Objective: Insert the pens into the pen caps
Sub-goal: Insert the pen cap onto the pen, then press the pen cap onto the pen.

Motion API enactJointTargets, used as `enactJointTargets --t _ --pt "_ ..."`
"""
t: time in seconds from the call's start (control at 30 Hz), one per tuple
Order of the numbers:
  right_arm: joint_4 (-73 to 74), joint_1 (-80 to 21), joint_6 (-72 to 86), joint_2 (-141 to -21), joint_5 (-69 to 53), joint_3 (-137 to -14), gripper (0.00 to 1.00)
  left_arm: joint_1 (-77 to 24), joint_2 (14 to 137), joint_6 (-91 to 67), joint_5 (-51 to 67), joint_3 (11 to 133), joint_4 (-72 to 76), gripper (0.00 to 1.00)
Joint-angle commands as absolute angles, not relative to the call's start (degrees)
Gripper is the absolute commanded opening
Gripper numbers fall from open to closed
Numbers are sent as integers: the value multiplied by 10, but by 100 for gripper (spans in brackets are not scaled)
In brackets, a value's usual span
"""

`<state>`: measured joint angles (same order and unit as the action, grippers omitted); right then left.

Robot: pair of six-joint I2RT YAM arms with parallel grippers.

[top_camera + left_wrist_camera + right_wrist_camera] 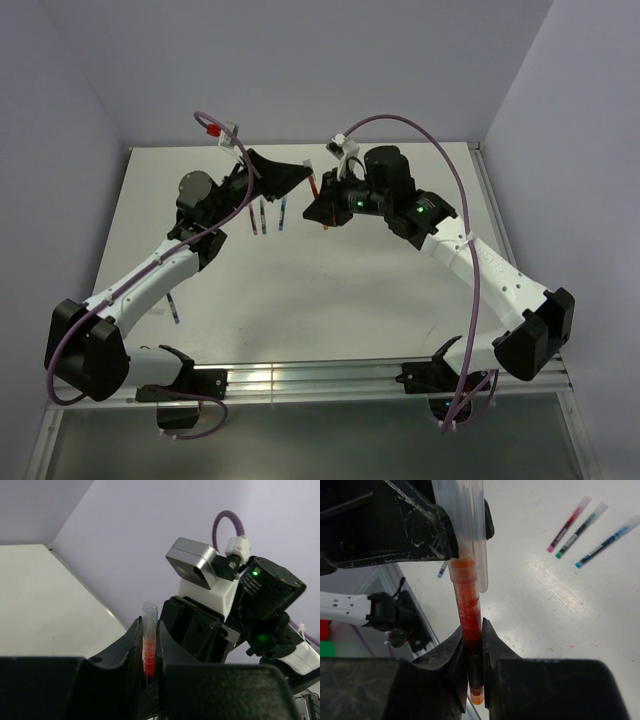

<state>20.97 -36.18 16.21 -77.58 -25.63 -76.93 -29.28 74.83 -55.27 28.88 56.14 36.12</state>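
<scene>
red pen (469, 615) sits pinched in your right hand (471, 650). both fingers are pressed on the lower barrel, and an orange end pokes out just below them. the pen stands close to upright in the right wrist view.

your left hand (149, 647) is closed on a clear cap (462, 520), gripping it from both sides. the cap's clip runs down beside the barrel. the pen's upper end is inside the cap's mouth, and red shows through the lower part of the clear tube in the left wrist view. you cannot tell whether it is fully seated.

from the top view, the two hands meet nose to nose above the far middle of the pale bench (350, 290), with pen and cap held off the surface between them.

loose on the bench:
- a pink-red pen (567, 525), a green pen (580, 530) and a blue pen (607, 542) lie side by side, roughly parallel and near each other, under your left hand's side.
- a second blue pen (173, 308) lies alone, well apart from those three, beside the left arm's forearm.
</scene>
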Motion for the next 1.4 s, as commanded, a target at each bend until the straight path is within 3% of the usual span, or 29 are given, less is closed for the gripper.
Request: enactJointTargets --t 0.0,0.47,0.7,0.83,0.87,0.97,1.07,1.37 --pt "-22 -308 208 -754 -223 -814 0 -328 740 -609 534 527 382 0" --pt "-109 -239 285 -755 -365 -797 0 -327 748 -622 585 514 427 0" --pt "-62 -236 260 -754 -375 -802 0 -305 723 -578 537 532 337 0" --pt "17 -247 230 -755 -360 -809 0 -259 680 -548 487 549 277 17" --pt "35 -253 210 -752 -325 -809 0 -247 666 -528 476 558 261 29" --pt "107 -287 169 -749 -246 -810 0 -221 657 -471 446 615 179 46" --pt "134 -326 155 -748 -224 -804 0 -220 673 -448 435 670 139 52" --pt "155 -373 144 -752 -222 -803 0 -214 743 -435 407 772 107 58"
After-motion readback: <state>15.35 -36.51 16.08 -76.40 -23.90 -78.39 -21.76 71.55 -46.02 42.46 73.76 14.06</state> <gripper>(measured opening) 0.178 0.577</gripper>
